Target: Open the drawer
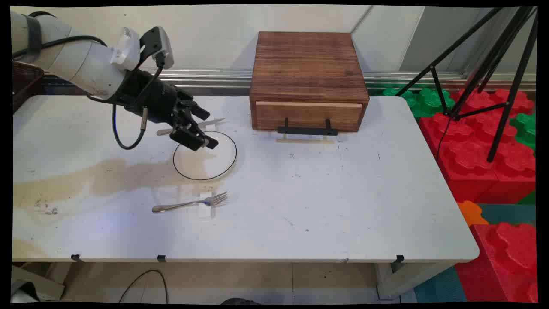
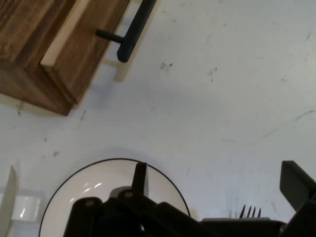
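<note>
White desk (image 1: 326, 201), worn and scuffed, with the arm's broad tan shadow across its left half. The arm reaches in from the upper left, black cable looping beneath it.

The tool (image 1: 201, 138) hangs low over the upper left part of a white plate (image 1: 214, 165) with a thin black rim. Its two fingers stand apart, open, with nothing between them. In the hand view (image 2: 217, 197) one finger (image 2: 140, 178) rises over the plate (image 2: 98, 190) and the other shows at the right edge, a wide gap between them. Whether the tool touches the plate cannot be told.

A knife (image 1: 212, 122) lies on the desk just behind the plate, partly hidden by the tool; its blade points right. In the hand view a pale blade (image 2: 8, 197) shows at the left edge, beside the plate, over a small clear rest.

A fork (image 1: 188, 204) lies on the near side of the plate, apart from it, tines to the right, resting on a small clear block. The hand view catches only its tines (image 2: 249, 212).

A wooden box (image 1: 306, 73) with one drawer stands at the back of the desk, to the right of the plate and well apart from it. The drawer is shut and has a black bar handle (image 1: 306, 129). The hand view shows the box corner (image 2: 34, 54) and handle (image 2: 133, 32).

Off the desk to the right: a black tripod (image 1: 493, 64), and red and green foam blocks (image 1: 476, 146) on the floor.
</note>
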Available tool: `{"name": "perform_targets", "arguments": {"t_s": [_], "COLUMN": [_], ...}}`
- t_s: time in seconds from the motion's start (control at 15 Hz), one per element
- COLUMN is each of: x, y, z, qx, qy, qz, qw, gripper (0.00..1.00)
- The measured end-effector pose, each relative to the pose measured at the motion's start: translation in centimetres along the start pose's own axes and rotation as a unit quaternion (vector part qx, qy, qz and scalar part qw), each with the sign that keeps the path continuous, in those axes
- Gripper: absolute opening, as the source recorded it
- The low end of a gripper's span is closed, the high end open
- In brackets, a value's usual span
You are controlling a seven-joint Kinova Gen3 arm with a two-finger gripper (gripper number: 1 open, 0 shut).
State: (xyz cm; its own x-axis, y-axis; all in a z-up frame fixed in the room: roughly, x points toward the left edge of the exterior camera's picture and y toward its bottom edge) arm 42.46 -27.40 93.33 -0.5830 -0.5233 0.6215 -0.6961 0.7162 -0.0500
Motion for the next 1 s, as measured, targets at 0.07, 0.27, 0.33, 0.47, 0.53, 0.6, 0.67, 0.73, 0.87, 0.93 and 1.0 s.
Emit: {"name": "perform_targets", "arguments": {"t_s": [0.07,0.27,0.33,0.47,0.53,0.6,0.67,0.73,0.87,0.93,1.0], "x": [0.4,1.6,2.0,3.3,4.0,4.8,5.6,6.2,7.7,8.3,8.8], "y": [0.0,0.0,0.1,0.3,0.4,0.5,0.7,0.9,1.3,1.4,1.6], "z": [0.1,0.6,0.8,1.5,1.9,2.4,2.9,3.4,4.7,5.3,5.8], "qx": [-0.001,-0.003,-0.004,-0.006,-0.007,-0.009,-0.01,-0.012,-0.013,-0.013,-0.013], "qy": [0.0,0.002,0.003,0.005,0.007,0.008,0.008,0.008,0.006,0.005,0.004], "qz": [0.006,0.018,0.022,0.031,0.035,0.04,0.044,0.047,0.052,0.054,0.056], "qw": [1.0,0.9998,0.9997,0.9995,0.9993,0.9991,0.9989,0.9988,0.9985,0.9984,0.9984], "gripper": [1.0,1.0,1.0,1.0,1.0,1.0,1.0,1.0,1.0,1.0,1.0]}}
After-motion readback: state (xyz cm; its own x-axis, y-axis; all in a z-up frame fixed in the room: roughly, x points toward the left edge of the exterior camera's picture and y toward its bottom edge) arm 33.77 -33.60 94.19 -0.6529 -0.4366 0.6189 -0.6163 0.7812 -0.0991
